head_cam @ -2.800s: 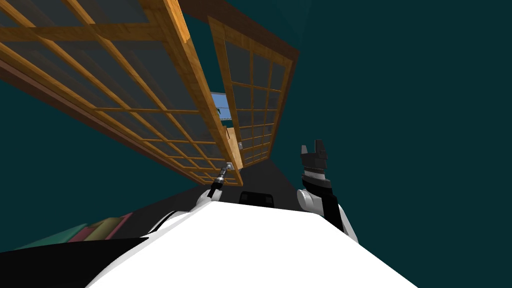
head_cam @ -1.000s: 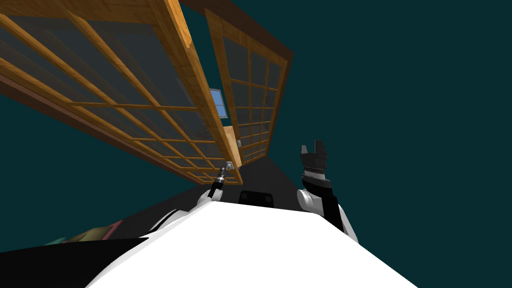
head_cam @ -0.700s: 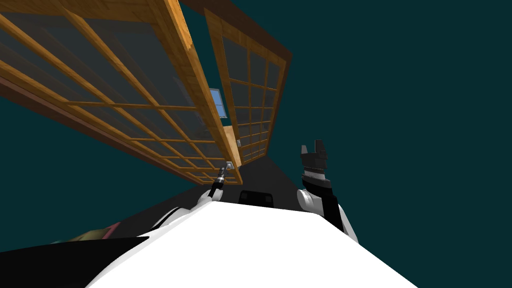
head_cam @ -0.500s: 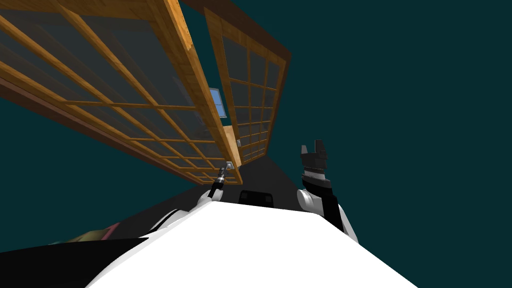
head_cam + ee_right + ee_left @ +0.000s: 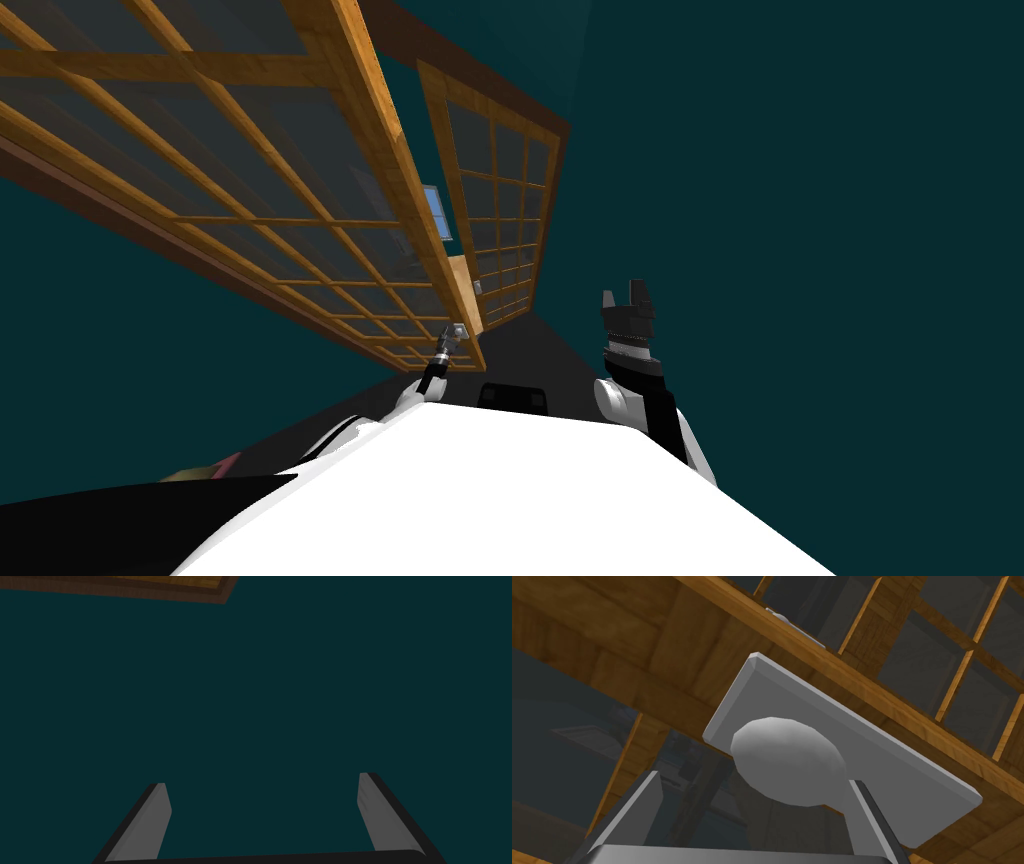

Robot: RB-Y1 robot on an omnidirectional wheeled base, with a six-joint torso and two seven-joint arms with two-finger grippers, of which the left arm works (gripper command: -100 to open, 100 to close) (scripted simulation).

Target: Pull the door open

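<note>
My left gripper (image 5: pixel 755 777) stands wide open around the knob (image 5: pixel 787 766), a smooth, light grey, egg-shaped lump. One finger (image 5: pixel 869 816) lies close against the knob's side, though I cannot tell whether it touches, and the other finger (image 5: pixel 643 806) stands clear of the knob. Behind the knob sits its flat grey plate (image 5: pixel 872 746), fixed on the door (image 5: pixel 662 666). The door has a warm brown wooden frame, with a grid of thin wooden bars over dark glass panes. In the head view the door runs up and away from the knob, swung out of line with the second leaf (image 5: pixel 500 200) beyond the knob, with a gap between them. My right gripper (image 5: pixel 262 780), well apart from the knob, holds nothing, its fingers spread wide before a dark teal wall (image 5: pixel 300 676)
</note>
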